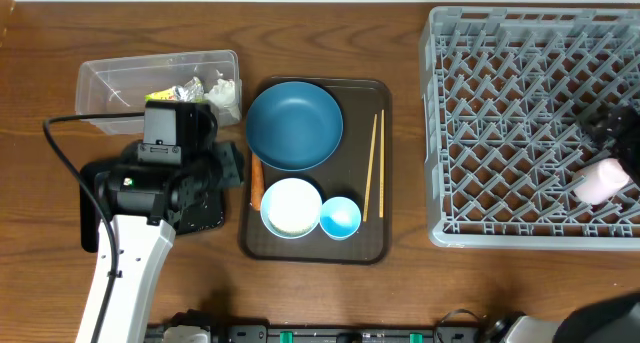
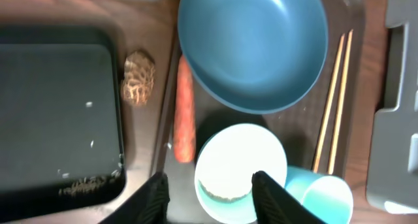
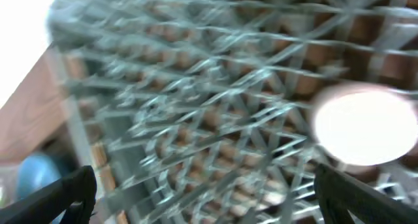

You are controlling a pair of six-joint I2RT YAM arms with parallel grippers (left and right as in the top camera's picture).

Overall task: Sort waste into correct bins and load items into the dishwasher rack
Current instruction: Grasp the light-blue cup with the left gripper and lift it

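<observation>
My left gripper (image 2: 209, 199) is open and empty, its fingers high above the table by the brown tray's left edge. The white bowl sits on the brown tray (image 1: 315, 248) with the dark blue bowl (image 1: 294, 125), the small light-blue bowl (image 1: 340, 217), the chopsticks (image 1: 372, 168) and the orange stick (image 2: 184, 113). The brown nut piece (image 2: 138, 77) lies between the brown tray and the black tray (image 2: 59, 113), which holds only a few pale specks. The clear tub (image 1: 110, 83) holds the foil wrapper (image 1: 170, 93) and the tissue (image 1: 222, 93). My right gripper (image 3: 209, 204) is open over the grey rack (image 1: 530, 123), beside the white cup (image 1: 603, 180).
My left arm (image 1: 150, 198) covers most of the black tray in the overhead view. The rack's edge (image 2: 398, 106) stands just right of the brown tray. The right wrist view is blurred. Bare wooden table (image 1: 410, 133) separates tray and rack.
</observation>
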